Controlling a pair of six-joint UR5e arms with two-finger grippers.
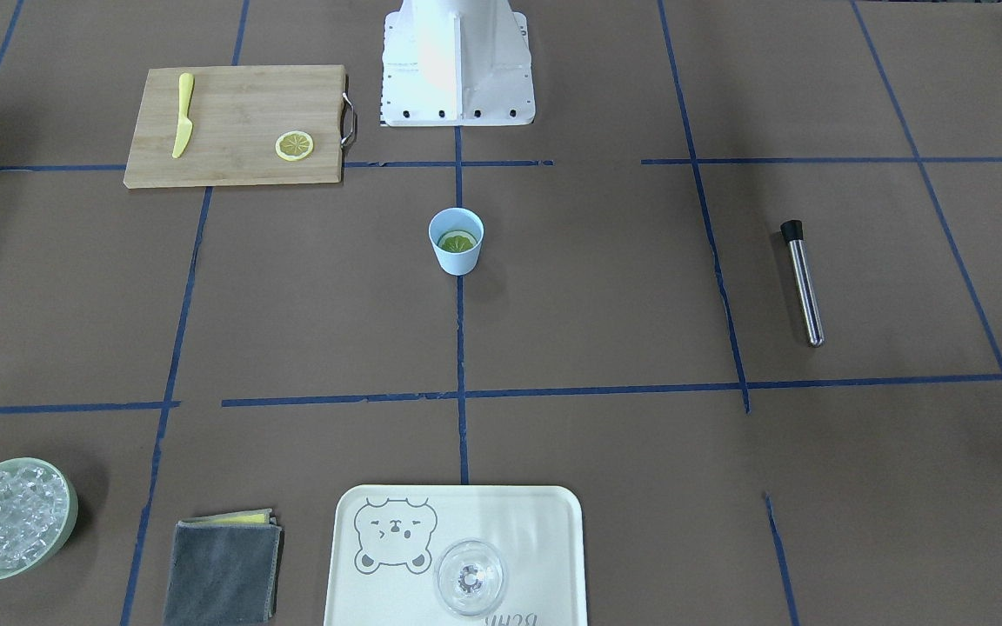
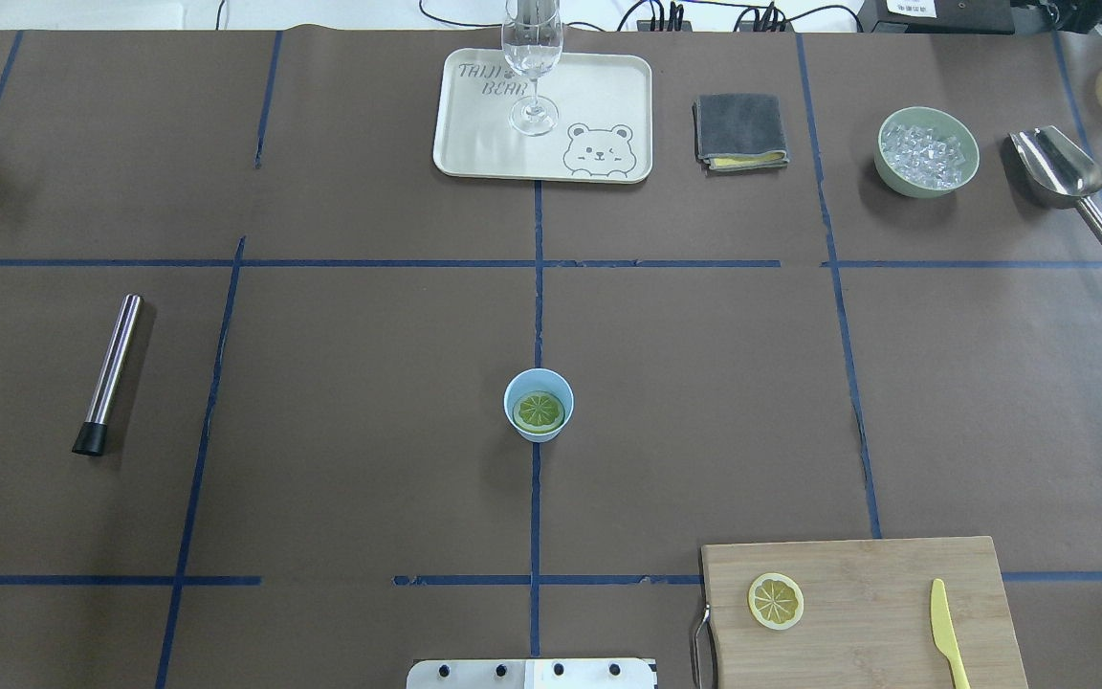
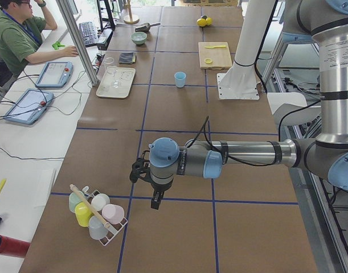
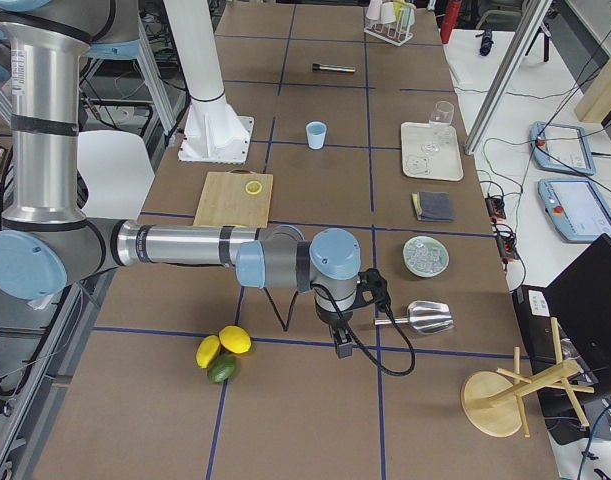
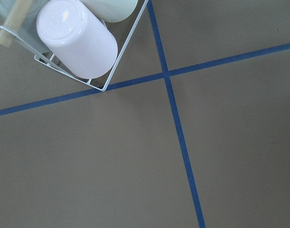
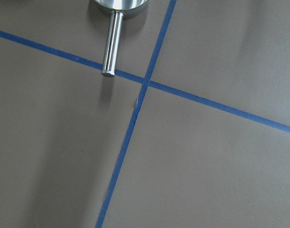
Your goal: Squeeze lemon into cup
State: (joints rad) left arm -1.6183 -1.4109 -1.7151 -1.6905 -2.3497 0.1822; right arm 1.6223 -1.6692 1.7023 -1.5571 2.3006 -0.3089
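lemon (image 2: 539, 411) slice flat inside the cup (image 2: 511, 394), middle of the counter (image 2: 341, 402). left tool (image 3: 156, 201) and right tool (image 4: 341, 344) hang well apart from it; i cannot tell whether their jaws are parted. risk, i judge: reaching into the narrow mouth tips the light cup.

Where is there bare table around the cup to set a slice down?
Bare paper rings the cup on every side. The widest patches lie between it and the steel rod, and between it and the cutting board. The edge far from the robot is crowded: tray, cloth, ice bowl and scoop in a row.
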